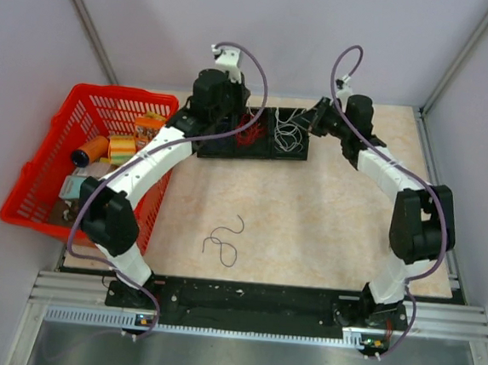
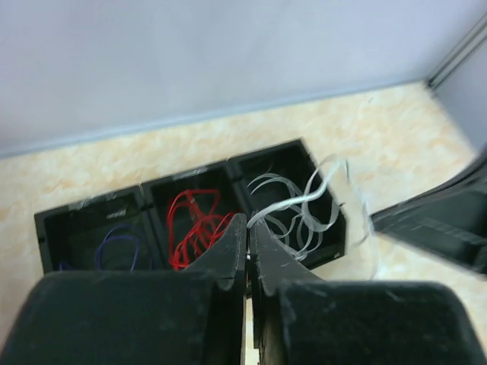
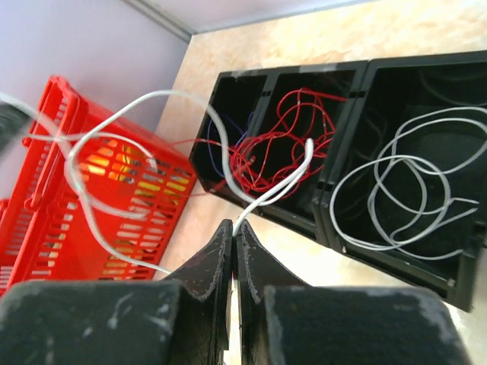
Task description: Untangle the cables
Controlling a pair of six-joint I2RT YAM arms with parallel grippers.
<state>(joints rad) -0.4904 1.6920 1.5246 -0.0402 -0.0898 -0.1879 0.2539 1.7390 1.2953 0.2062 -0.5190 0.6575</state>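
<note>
- table: beige marbled top, smooth, matt;
- tray on it: black plastic, dull sheen on the walls;
- basket left of tray: red plastic lattice, glossy;
- white cable, red cable at tray: smooth thin jackets, white one slightly shiny;
- right gripper: matt black fingers, pale scuffs; left gripper: matt black, cleaner;
- rail well in front of tray: ribbed bare metal
</note>
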